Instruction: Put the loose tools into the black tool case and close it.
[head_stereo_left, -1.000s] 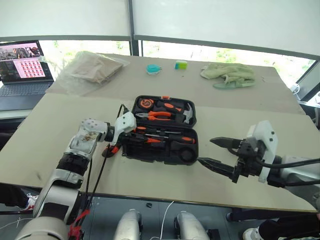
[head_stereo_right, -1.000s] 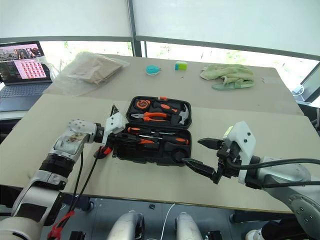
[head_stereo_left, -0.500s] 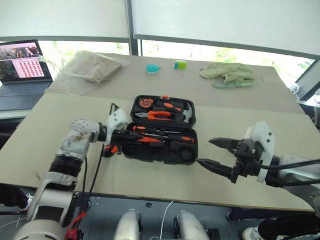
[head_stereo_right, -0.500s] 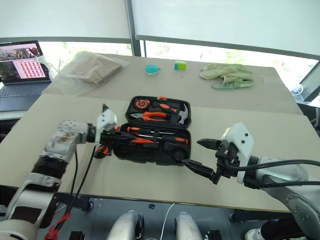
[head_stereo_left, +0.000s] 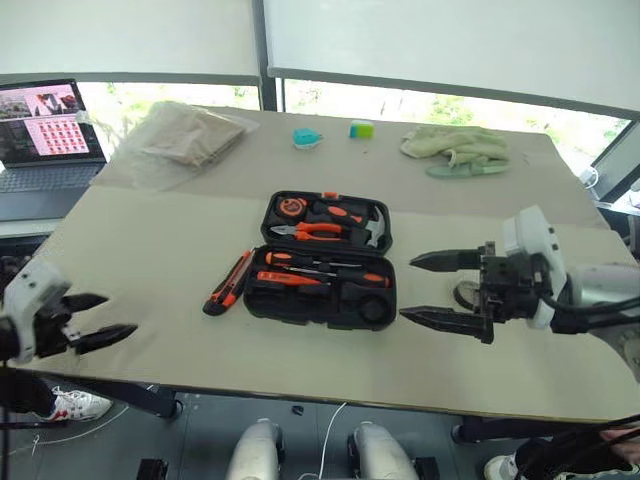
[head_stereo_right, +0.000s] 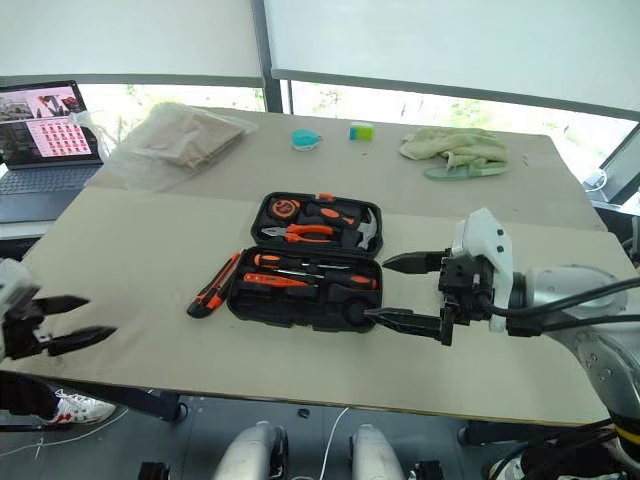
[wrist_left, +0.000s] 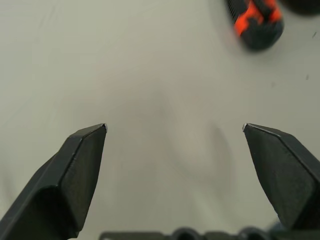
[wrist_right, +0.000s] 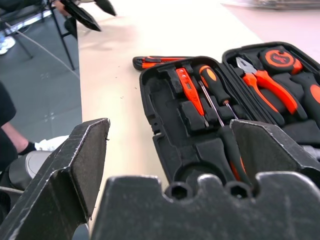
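Tabletop (head_stereo_left: 150, 250) holds one open black tool case (head_stereo_left: 322, 275), one utility knife (head_stereo_left: 228, 284); both pincers (head_stereo_left: 92, 320) (head_stereo_left: 438, 290) gape empty.

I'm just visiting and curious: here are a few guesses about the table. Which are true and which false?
1. The black hinged plastic tool case lies open. True.
2. The orange-black utility knife sits inside the case. False: it lies on the table beside the case.
3. The left gripper holds a screwdriver. False: it is open and empty.
4. The right gripper is open beside the case. True.
5. Orange-handled pliers rest in the case's far half. True.
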